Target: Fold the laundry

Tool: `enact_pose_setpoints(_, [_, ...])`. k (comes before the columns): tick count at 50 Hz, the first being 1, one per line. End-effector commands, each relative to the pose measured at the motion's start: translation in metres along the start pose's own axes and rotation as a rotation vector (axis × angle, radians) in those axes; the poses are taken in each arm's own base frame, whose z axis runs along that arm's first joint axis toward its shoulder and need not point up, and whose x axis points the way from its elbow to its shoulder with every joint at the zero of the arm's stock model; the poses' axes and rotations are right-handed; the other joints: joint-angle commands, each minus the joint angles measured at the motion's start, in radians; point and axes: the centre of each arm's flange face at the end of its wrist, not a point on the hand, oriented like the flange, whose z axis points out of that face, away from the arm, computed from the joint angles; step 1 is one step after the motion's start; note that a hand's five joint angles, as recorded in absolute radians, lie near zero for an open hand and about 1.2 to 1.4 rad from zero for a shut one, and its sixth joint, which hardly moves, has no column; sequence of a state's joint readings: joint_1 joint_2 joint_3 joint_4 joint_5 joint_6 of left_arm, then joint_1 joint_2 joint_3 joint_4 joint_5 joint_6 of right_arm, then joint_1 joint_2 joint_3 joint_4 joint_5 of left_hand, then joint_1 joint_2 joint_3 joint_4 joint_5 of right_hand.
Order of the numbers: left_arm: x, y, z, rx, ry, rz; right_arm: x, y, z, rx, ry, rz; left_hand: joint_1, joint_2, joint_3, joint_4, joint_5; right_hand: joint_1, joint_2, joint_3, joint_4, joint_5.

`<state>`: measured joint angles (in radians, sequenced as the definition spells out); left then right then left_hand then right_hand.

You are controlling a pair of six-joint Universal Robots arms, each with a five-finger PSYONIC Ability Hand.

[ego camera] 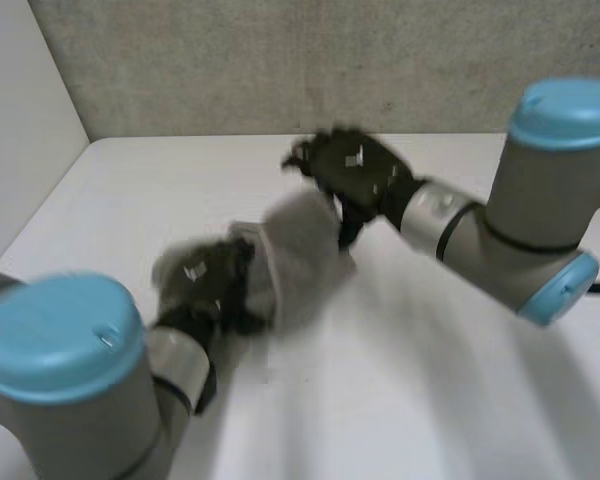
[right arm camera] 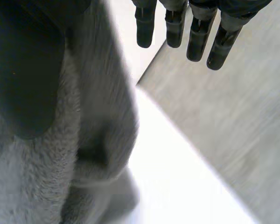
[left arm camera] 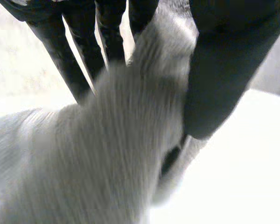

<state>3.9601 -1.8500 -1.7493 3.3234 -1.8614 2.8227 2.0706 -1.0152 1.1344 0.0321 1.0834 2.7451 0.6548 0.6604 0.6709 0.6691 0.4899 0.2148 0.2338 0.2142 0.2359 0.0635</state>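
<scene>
Head view: grey cloth (ego camera: 300, 262) hangs between hands, left hand (ego camera: 202, 283) pinching it, right hand (ego camera: 355, 170) straight-fingered, cloth beside its thumb.

I see a white table (ego camera: 430, 400) in a corner of two walls (ego camera: 280, 60). A grey cloth (ego camera: 300, 260) hangs over it; whether they touch, I can't tell.

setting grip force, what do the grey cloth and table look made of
The grey cloth looks like soft terry or fleece, matte, with a fuzzy nap in the right wrist view. The table looks like smooth, hard white laminate or painted board: even, no grain.
</scene>
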Motion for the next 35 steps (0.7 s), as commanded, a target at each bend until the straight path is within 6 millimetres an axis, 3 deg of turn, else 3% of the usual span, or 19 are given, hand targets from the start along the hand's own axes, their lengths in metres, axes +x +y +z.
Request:
enact_pose_setpoints(1, [-0.006, 0.021, -0.002, -0.124, -0.019, 0.045, 0.005, 0.032, -0.015, -0.243, 0.097, 0.034, -0.356, -0.362, -0.372, -0.37, -0.366, -0.04, -0.059, -0.04, -0.061, -0.064])
enact_pose_setpoints(5, [-0.015, 0.004, 0.001, -0.105, -0.057, 0.028, 0.013, 0.027, -0.028, -0.289, 0.199, 0.09, -0.406, -0.412, -0.422, -0.42, -0.416, -0.04, -0.059, -0.04, -0.061, -0.064])
enact_pose_setpoints(7, [-0.027, -0.017, 0.004, -0.057, -0.098, 0.001, 0.019, 0.026, -0.037, -0.301, 0.256, 0.137, -0.409, -0.415, -0.425, -0.423, -0.419, -0.04, -0.059, -0.04, -0.061, -0.064])
enact_pose_setpoints(9, [-0.031, -0.029, 0.004, -0.022, -0.112, -0.01, 0.032, 0.021, -0.057, -0.297, 0.358, 0.243, -0.406, -0.412, -0.422, -0.42, -0.416, -0.04, -0.059, -0.04, -0.061, -0.064])
enact_pose_setpoints(13, [-0.037, -0.054, 0.002, 0.042, -0.087, 0.007, 0.033, 0.018, -0.073, -0.284, 0.403, 0.349, -0.4, -0.406, -0.416, -0.414, -0.41, -0.04, -0.059, -0.04, -0.061, -0.064])
enact_pose_setpoints(17, [-0.04, -0.062, 0.005, 0.05, -0.038, 0.047, 0.025, 0.02, -0.093, -0.294, 0.433, 0.47, -0.397, -0.403, -0.413, -0.412, -0.407, -0.04, -0.059, -0.04, -0.061, -0.064])
enact_pose_setpoints(27, [-0.034, -0.05, 0.02, -0.055, 0.17, 0.089, -0.01, 0.03, -0.125, -0.351, 0.417, 0.586, -0.386, -0.391, -0.402, -0.4, -0.395, -0.04, -0.059, -0.04, -0.061, -0.064])
enact_pose_setpoints(35, [-0.029, -0.034, 0.059, -0.117, 0.265, 0.113, -0.024, 0.046, -0.132, -0.413, 0.404, 0.626, -0.386, -0.391, -0.402, -0.4, -0.395, -0.04, -0.059, -0.04, -0.061, -0.064])
